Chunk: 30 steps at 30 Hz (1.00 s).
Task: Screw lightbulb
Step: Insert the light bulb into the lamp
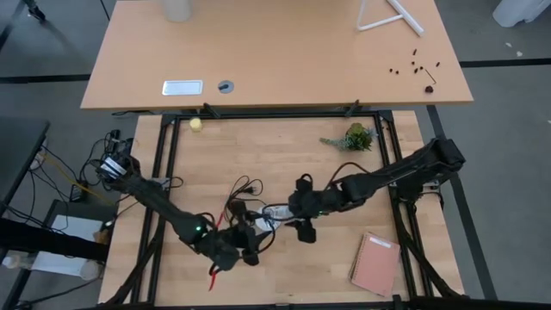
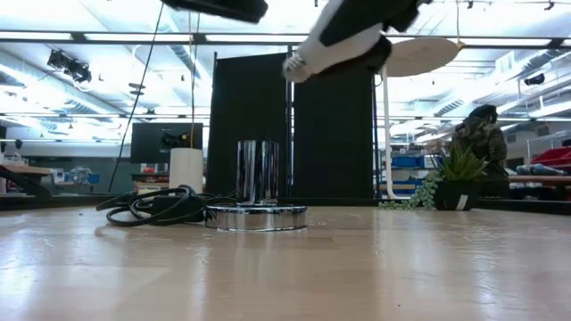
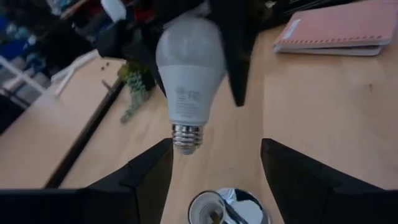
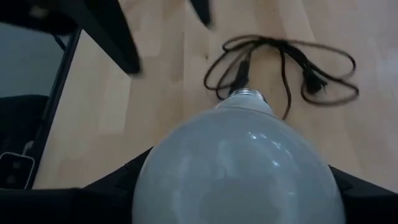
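Note:
The white frosted lightbulb [image 2: 337, 43] hangs tilted high above the table in my right gripper [image 1: 291, 212], which is shut on it. Its screw base [image 2: 294, 64] points toward the table's left and slightly down. The chrome socket [image 2: 257, 191] stands upright on its round disc on the table, below and left of the bulb. My left gripper [image 3: 214, 171] is open and empty, just above the socket [image 3: 224, 208], with the bulb's base [image 3: 186, 137] in front of it. It also shows in the high view [image 1: 248, 244]. My right gripper pinches the bulb's wide glass globe [image 4: 186, 162] between its two fingers, one on each side. The fingers come slanting down from the table's right, and the screw base [image 4: 249, 94] points away from them. The bulb is lifted clear of the table and the socket, tilted.
The socket's black cord [image 1: 241, 191] lies in loops on the table left of the socket; it also shows in the right wrist view [image 4: 286, 62]. A pink notebook [image 1: 376, 263] lies at the near right. A small plant [image 1: 355, 138] and a yellow ball [image 1: 196, 125] sit at the far edge.

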Each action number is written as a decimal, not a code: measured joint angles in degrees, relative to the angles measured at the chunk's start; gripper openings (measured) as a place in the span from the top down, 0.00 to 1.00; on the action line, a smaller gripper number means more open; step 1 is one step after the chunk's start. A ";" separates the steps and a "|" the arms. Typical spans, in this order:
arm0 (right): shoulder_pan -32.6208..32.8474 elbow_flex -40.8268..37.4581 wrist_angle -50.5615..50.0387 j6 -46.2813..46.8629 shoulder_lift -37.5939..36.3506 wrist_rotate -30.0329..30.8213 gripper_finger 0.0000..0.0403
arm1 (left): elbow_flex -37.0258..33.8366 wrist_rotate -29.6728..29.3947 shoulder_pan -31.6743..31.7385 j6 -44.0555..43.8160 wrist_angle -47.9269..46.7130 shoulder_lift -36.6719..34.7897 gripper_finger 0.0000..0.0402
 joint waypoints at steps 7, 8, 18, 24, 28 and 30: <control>-0.35 6.05 -0.47 -0.27 3.23 -3.71 0.34 | 0.04 -0.80 1.16 -6.17 -4.37 0.85 0.38; -0.35 6.21 -0.38 0.40 3.22 -4.20 0.34 | 0.07 -0.86 1.17 -6.10 -4.39 1.02 0.38; -0.79 6.28 3.66 9.10 3.54 -3.81 0.34 | 0.02 -7.28 1.38 3.04 -0.24 2.89 0.38; -0.81 6.30 6.45 11.58 3.54 -1.46 0.34 | 0.00 -12.00 1.54 9.47 1.11 3.20 0.39; -0.96 6.30 6.62 13.07 3.54 -0.74 0.34 | 0.00 -16.43 1.54 13.98 1.64 3.20 0.42; -0.99 6.30 6.56 13.14 3.54 0.40 0.34 | 0.00 -16.89 1.63 15.72 1.76 3.18 0.45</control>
